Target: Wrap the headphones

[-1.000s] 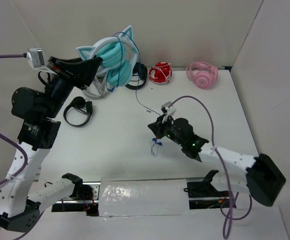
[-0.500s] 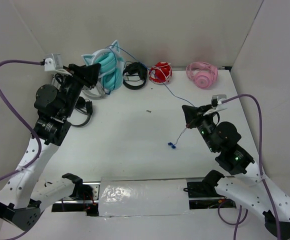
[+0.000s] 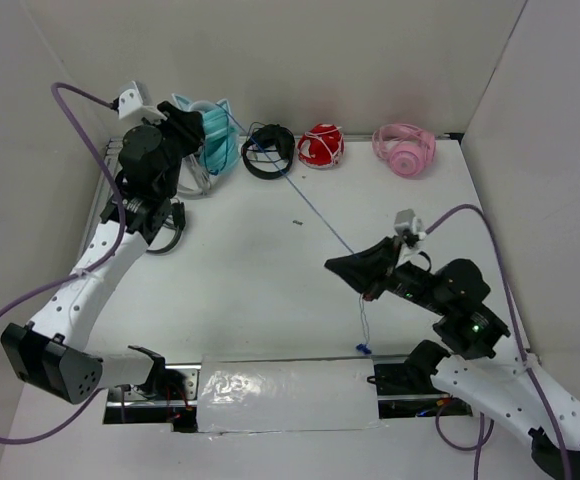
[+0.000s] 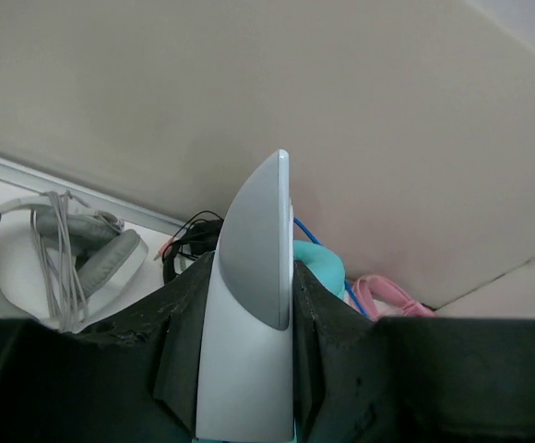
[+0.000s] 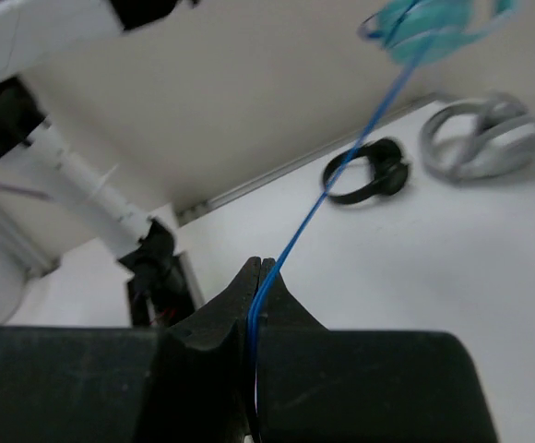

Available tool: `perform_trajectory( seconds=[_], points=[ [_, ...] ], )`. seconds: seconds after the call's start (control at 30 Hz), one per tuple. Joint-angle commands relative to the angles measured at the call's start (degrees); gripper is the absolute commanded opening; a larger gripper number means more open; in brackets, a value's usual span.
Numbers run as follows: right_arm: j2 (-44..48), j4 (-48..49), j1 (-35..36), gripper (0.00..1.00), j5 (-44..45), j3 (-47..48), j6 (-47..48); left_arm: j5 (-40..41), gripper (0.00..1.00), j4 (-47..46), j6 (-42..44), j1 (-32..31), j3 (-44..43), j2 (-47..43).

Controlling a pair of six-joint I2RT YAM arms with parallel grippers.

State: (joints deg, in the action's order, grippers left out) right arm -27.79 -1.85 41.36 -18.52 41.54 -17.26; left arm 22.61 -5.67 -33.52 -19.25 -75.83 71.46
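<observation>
Right wrist: cable (taut) inside right gripper

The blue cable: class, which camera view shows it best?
Top external: the cable shows almost whole, from the teal headphones through the right tool down to its plug. Right wrist shows only the taut stretch; left wrist, a short blue bit.

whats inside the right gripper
The dark-blue cable, pinched in the right gripper and running taut to the teal headphones. The stretch between the fingers is visible in the right wrist view.
</observation>
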Motion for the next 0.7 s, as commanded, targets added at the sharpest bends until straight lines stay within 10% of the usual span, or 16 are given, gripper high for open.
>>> perform_trajectory(
  seconds=[0.0, 0.27, 0.67],
  points=[
    [-3.1, 11.5, 3.3, 0.0, -14.1, -5.2, -3.2, 6.7, 0.0, -3.8, -7.8, 1.1, -7.6, 1.4],
    [-17.5, 17.2, 21.9, 0.0, -1.0, -3.4, 4.6, 7.3, 0.0, 5.1, -22.3, -0.1, -10.9, 5.3],
    [-34.5, 26.1, 28.5, 0.0, 8.9, 8.5, 7.8, 13.5, 0.0, 24.1, -45.0, -5.0, -7.4, 3.7]
  ],
)
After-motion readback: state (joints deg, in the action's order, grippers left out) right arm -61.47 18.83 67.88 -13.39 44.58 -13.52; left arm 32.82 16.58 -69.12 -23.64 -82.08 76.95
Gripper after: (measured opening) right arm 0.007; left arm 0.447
